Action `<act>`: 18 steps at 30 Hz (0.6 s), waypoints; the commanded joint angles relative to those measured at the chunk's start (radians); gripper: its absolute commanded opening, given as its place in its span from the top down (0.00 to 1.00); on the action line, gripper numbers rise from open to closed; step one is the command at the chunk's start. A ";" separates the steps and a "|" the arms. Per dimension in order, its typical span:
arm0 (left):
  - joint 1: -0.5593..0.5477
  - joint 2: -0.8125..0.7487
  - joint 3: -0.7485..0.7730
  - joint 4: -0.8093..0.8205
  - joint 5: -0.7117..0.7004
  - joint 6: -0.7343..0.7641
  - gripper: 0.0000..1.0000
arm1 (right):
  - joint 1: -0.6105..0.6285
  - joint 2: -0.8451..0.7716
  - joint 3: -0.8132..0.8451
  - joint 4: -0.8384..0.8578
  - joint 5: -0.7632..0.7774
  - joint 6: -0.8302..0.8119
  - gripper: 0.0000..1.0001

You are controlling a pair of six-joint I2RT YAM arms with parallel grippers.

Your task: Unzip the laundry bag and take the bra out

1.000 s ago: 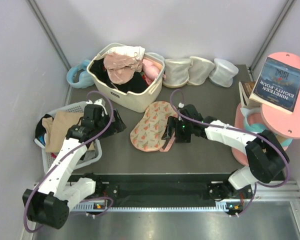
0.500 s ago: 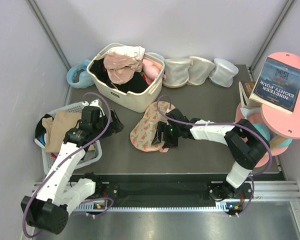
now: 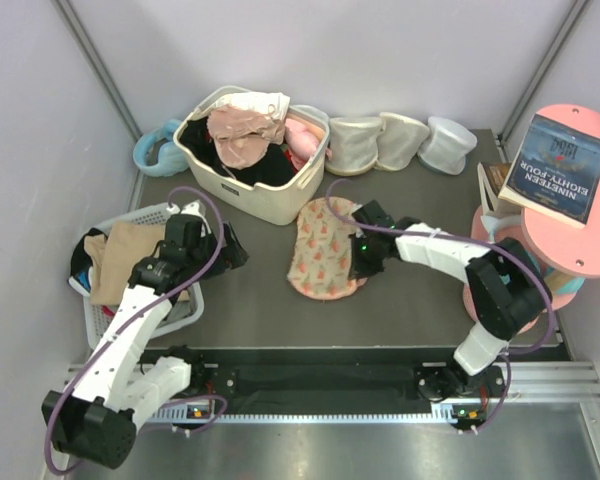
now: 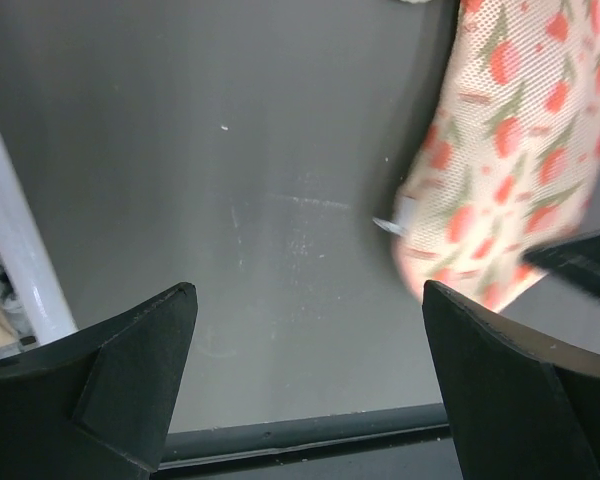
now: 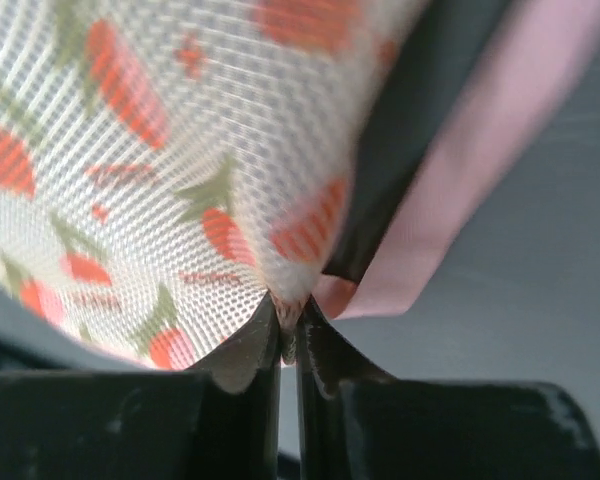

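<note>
The laundry bag (image 3: pixel 320 250), peach mesh with orange-red print, lies flat on the dark table in front of the beige basket. My right gripper (image 3: pixel 358 262) is at its right edge. In the right wrist view the fingertips (image 5: pixel 288 322) are shut on a fold of the bag's mesh edge (image 5: pixel 150 150), beside a pink band (image 5: pixel 480 170) and a dark strip I cannot identify. The bra is hidden. My left gripper (image 3: pixel 230 250) hangs open left of the bag. In the left wrist view it (image 4: pixel 308 300) stands over bare table, with the bag (image 4: pixel 500 150) at upper right.
The beige basket (image 3: pixel 270 205) behind the bag holds pink and black clothing. Three cream cup-shaped containers (image 3: pixel 400 140) line the back. A white basket of clothes (image 3: pixel 180 310) sits at left. At right stands a pink round stand (image 3: pixel 580 255) with a book (image 3: pixel 565 165).
My right gripper has closed on the bag's right edge. The bag has shifted right and swung from slanted to nearly upright. The left arm has hardly moved.
</note>
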 commanded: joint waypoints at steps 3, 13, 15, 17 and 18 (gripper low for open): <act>-0.050 0.052 -0.019 0.079 0.036 -0.006 0.01 | -0.165 -0.087 0.120 -0.213 0.381 -0.301 0.66; -0.211 0.207 -0.001 0.262 0.051 -0.115 0.01 | -0.074 -0.257 0.120 -0.271 0.216 -0.082 0.26; -0.240 0.245 -0.005 0.318 0.065 -0.138 0.01 | -0.054 -0.337 0.023 -0.236 0.184 0.049 0.26; -0.266 0.271 -0.004 0.339 0.071 -0.147 0.01 | -0.047 -0.421 -0.094 -0.190 0.144 0.181 0.26; -0.273 0.297 0.002 0.350 0.071 -0.149 0.01 | -0.047 -0.444 -0.134 -0.128 0.133 0.221 0.26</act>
